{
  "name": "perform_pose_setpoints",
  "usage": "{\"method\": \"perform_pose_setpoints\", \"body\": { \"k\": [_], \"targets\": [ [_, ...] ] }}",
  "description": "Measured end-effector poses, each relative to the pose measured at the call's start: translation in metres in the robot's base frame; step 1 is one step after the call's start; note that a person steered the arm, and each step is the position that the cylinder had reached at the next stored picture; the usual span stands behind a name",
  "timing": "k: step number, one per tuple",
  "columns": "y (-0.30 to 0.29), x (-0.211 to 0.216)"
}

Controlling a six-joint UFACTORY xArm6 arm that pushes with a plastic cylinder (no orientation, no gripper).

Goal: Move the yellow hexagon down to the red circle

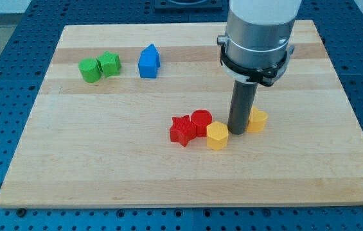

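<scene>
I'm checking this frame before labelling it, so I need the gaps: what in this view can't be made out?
- Camera view: the second yellow block is partly behind my rod, so its shape is unclear.
- My tip: whether it touches the yellow hexagon cannot be told.
- The red circle is partly covered by the red star.
- The arm above the grey cylinder is cut off by the view's top.

arm [258, 25]: silver-grey cylinder | black clamp ring | straight dark rod | my tip [238, 131]
</scene>
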State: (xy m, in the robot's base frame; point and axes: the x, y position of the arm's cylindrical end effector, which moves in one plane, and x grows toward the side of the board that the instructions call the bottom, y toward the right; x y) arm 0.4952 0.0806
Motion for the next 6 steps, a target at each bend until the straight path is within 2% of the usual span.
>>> {"method": "perform_pose_setpoints", "body": {
  "k": [2, 4, 5, 6],
  "targets": [
    [-0.016, 0.037],
    [-0.034, 0.035],
    [0.031, 0.036],
    [0.077, 0.011]
  ]
}}
